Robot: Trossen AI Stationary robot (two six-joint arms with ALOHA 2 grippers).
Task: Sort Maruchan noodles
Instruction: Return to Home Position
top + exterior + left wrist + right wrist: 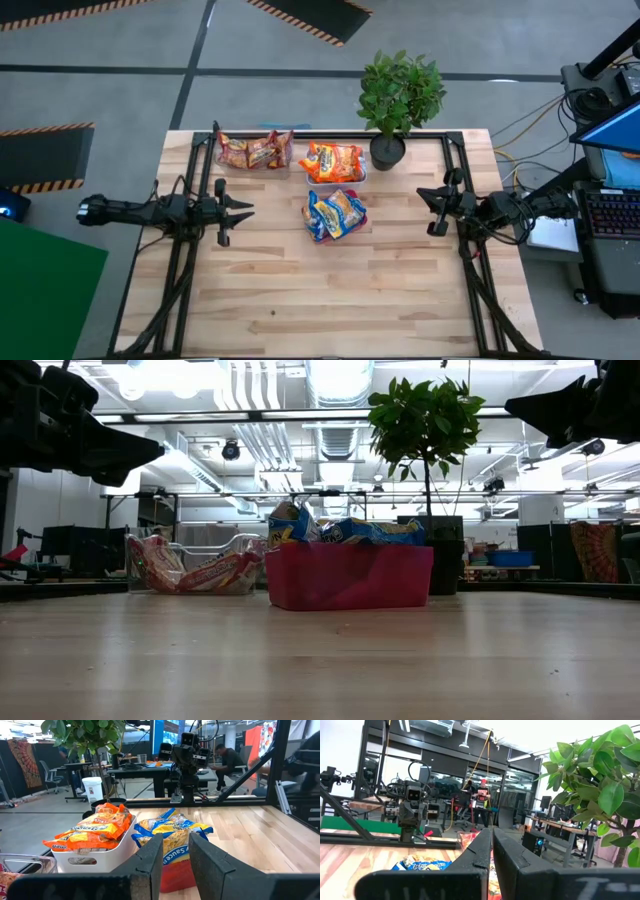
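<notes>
Left gripper (245, 210): fingers parted, empty, hovering over the worktop (330, 300) near its left rail. Right gripper (424, 196): fingers nearly touching, empty, near the right rail. Bare boards between them and toward the near edge.

Red bin (345, 575), centre: blue-and-yellow packets (335, 213), "Sauce" legible. White bin (100, 855) just behind: orange packets (333, 161). Clear bin (250, 545), far left: reddish packets (255, 150). Potted plant (400, 95) just beside white bin.
</notes>
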